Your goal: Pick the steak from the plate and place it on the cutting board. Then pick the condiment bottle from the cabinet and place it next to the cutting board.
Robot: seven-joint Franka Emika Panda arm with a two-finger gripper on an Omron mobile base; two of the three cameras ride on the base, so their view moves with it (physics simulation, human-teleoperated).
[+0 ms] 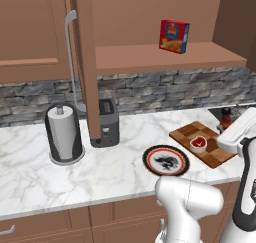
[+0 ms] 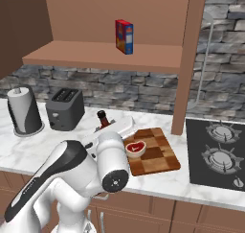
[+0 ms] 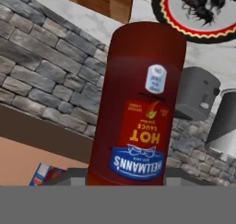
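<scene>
My gripper [image 3: 126, 179] is shut on the condiment bottle [image 3: 138, 103], a dark red hot-sauce bottle that fills the hand view. In the base views the bottle [image 1: 226, 118] [image 2: 102, 118] is held upright in the air, nearer the cameras than the steak, with the white hand around its upper part. It does not touch the counter. The steak [image 1: 198, 143] [image 2: 135, 147] lies on the checkered board. The plate [image 1: 166, 160] [image 3: 207, 15] sits bare beside the board. The cabinet [image 1: 165, 57] shelf is open above.
A red and yellow box [image 1: 174, 36] stands on the cabinet shelf. A dark toaster [image 1: 106, 122] and a paper towel holder [image 1: 64, 132] sit at the left of the counter. A stove [image 2: 217, 153] lies right of the board. The open cabinet door [image 1: 85, 62] hangs over the toaster.
</scene>
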